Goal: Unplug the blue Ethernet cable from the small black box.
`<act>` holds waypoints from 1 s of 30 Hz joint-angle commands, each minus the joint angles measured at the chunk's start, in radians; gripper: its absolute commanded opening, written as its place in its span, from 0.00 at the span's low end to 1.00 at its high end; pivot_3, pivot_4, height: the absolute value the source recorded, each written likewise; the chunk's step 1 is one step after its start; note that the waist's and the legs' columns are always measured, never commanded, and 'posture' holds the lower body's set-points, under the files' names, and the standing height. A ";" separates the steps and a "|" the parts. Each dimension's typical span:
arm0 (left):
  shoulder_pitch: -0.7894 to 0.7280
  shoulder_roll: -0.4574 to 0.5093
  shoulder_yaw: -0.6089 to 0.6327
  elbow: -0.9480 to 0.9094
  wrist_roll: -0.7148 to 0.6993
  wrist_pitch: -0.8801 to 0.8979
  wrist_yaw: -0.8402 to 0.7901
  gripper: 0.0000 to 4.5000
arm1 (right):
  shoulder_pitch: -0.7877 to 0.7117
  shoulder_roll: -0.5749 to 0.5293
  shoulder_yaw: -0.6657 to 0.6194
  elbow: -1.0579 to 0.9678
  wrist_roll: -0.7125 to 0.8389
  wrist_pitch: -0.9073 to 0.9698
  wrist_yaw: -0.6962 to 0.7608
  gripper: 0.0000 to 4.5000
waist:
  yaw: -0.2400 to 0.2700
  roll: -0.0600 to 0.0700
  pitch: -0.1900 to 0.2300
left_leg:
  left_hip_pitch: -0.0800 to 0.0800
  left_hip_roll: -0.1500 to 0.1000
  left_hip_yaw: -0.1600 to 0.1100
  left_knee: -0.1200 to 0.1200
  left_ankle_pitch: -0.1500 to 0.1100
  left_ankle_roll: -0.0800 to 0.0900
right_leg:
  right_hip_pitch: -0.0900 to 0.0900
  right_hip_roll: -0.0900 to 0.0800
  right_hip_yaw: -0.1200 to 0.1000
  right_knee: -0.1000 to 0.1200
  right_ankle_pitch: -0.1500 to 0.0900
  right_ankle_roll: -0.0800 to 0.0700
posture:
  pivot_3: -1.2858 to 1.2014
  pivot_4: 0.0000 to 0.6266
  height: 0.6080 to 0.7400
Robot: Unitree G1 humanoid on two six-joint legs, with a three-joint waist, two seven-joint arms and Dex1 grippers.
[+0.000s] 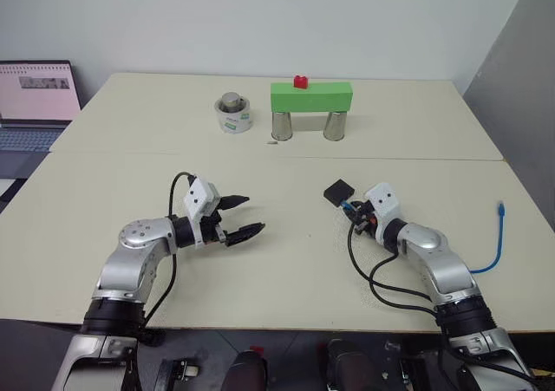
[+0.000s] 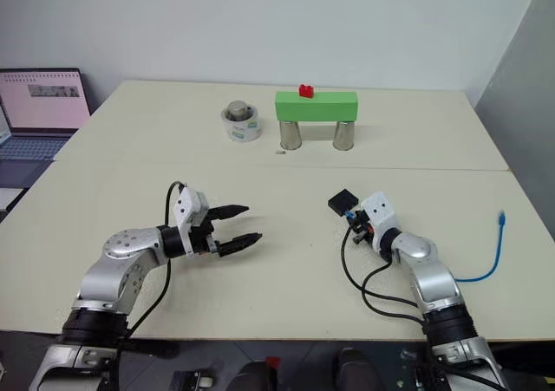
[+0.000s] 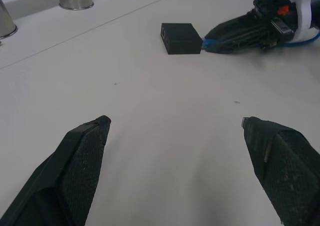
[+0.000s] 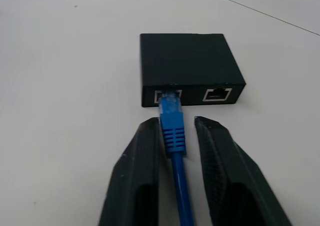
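The small black box point(image 4: 187, 60) lies flat on the table right of centre point(image 1: 338, 190). The blue Ethernet cable point(image 4: 172, 126) is plugged into the left of the two ports on the side facing me. My right gripper point(image 4: 175, 122) is closing around the cable's plug just behind the box, one finger on each side. The rest of the cable runs back under my right arm, and its free end point(image 1: 500, 207) lies near the table's right edge. My left gripper point(image 1: 253, 215) stands open left of centre, pointing across at the box, with nothing between its fingers point(image 3: 85, 156).
At the back of the table a green block point(image 1: 310, 96) rests on two metal cups with a red brick point(image 1: 301, 81) on top. Left of it is a white roll point(image 1: 233, 114). A laptop point(image 1: 35, 96) sits off the far left.
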 commanded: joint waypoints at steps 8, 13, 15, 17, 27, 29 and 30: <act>-0.096 0.038 0.031 0.011 -0.181 0.310 -0.131 1.00 | -0.009 -0.175 0.147 -0.202 -0.214 -0.396 0.099 0.03 | -0.007 0.000 0.000 | -0.001 0.000 0.000 0.000 0.000 0.000 | -0.001 0.000 0.000 0.000 0.000 0.000 | 0.52 0.24 1.00; -0.107 0.041 0.034 -0.030 -0.239 0.388 -0.167 1.00 | -0.011 -0.232 0.224 -0.232 -0.331 -0.645 0.120 0.03 | -0.011 0.000 0.001 | -0.001 0.000 0.000 0.000 0.000 0.000 | -0.001 0.001 0.000 0.000 0.000 0.000 | 0.52 0.24 1.00; -0.102 0.036 0.022 -0.053 -0.238 0.393 -0.167 1.00 | -0.024 -0.231 0.239 -0.227 -0.353 -0.688 0.119 0.03 | -0.011 -0.001 0.001 | -0.001 0.000 0.000 0.000 0.000 0.000 | -0.001 0.001 0.000 0.000 0.000 0.000 | 0.52 0.24 1.00; -0.107 0.026 0.019 -0.064 -0.248 0.411 -0.158 1.00 | -0.043 -0.216 0.243 -0.218 -0.362 -0.716 0.118 0.03 | -0.011 -0.001 0.001 | -0.001 0.000 0.000 0.000 0.000 0.000 | -0.001 0.000 0.000 0.000 0.000 0.000 | 0.52 0.24 1.00; -0.115 -0.020 0.010 -0.044 -0.244 0.415 -0.140 0.90 | -0.079 -0.171 0.234 -0.174 -0.355 -0.763 0.116 0.03 | -0.007 -0.001 0.001 | -0.001 0.000 0.000 0.000 0.000 0.000 | -0.001 0.000 0.000 0.000 0.000 0.000 | 0.52 0.24 1.00; -0.111 -0.027 0.013 -0.045 -0.251 0.421 -0.143 0.78 | -0.086 -0.166 0.236 -0.168 -0.357 -0.774 0.116 0.03 | -0.007 -0.001 0.001 | -0.001 0.000 0.000 0.000 0.000 0.000 | -0.001 0.000 0.000 0.000 0.000 0.000 | 0.52 0.24 1.00; -0.106 -0.028 0.011 -0.049 -0.251 0.422 -0.145 0.75 | -0.091 -0.164 0.237 -0.166 -0.362 -0.783 0.113 0.03 | -0.008 -0.001 0.001 | 0.000 0.000 0.000 0.000 0.000 0.000 | -0.001 0.000 0.000 0.001 0.000 0.000 | 0.52 0.24 1.00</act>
